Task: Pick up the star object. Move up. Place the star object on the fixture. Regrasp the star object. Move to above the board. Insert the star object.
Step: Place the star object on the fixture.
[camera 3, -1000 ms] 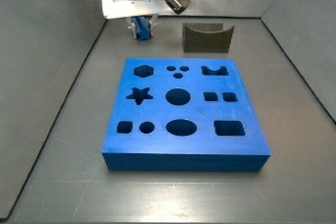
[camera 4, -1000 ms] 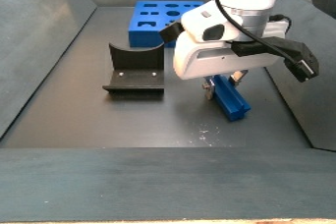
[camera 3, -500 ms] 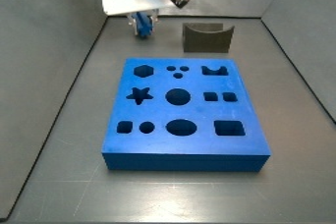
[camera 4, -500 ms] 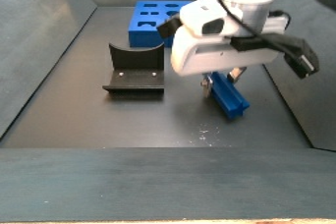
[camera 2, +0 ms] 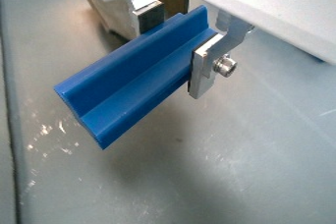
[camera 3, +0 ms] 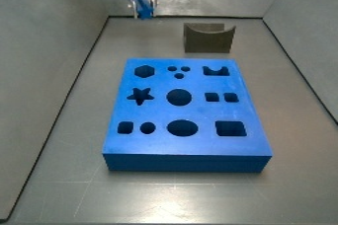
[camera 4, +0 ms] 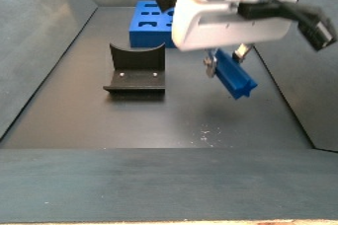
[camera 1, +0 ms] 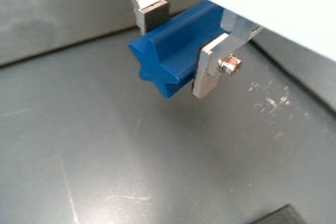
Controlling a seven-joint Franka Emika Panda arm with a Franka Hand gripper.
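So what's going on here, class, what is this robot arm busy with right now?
The arm's tool is shut on the star object, a blue peg, and holds it in the air above the dark floor. In both wrist views the silver fingers clamp the peg's sides. The fixture stands empty beside it, and the board lies apart with all its holes unfilled. The peg has not yet been placed on the fixture.

even, soft light; wrist views slightly blurred, perhaps from motion.
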